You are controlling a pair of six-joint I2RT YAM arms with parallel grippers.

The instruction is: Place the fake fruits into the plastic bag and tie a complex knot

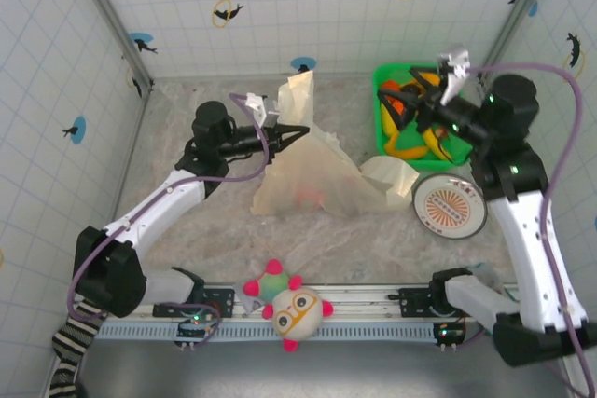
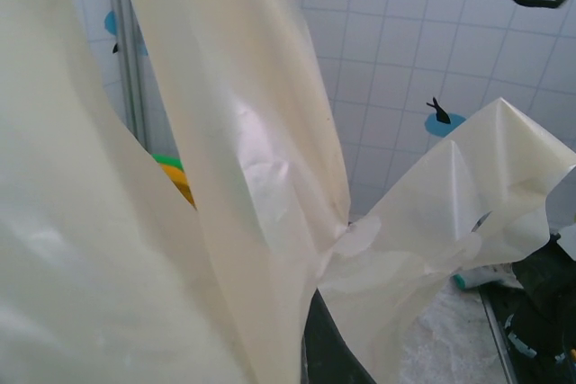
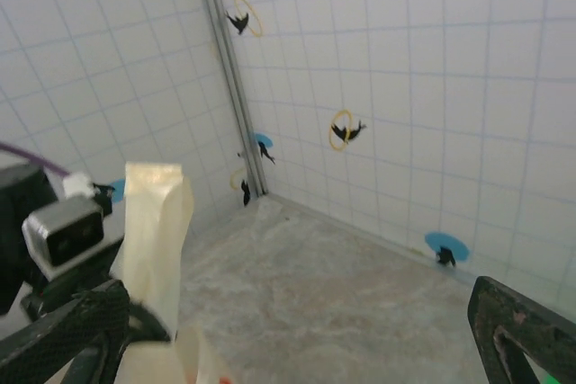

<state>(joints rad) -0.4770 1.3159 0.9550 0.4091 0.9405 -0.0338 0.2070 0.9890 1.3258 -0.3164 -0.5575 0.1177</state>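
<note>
From above, gripping the plastic bag point(image 1: 317, 179) with the left claw point(image 1: 297, 131), pinched tight on a handle strip standing upright, and poising the right claw point(image 1: 407, 107), spread wide and empty, just over the green basket point(image 1: 383, 75) holding the fake fruits point(image 1: 426, 140) (nearest the right arm, with the bag off to its left on the surface point(image 1: 373, 240)). From the left wrist, peering through cream bag film draped close. From the right wrist, looking between widely parted fingers point(image 3: 81, 330) toward that upright strip, low and left.
</note>
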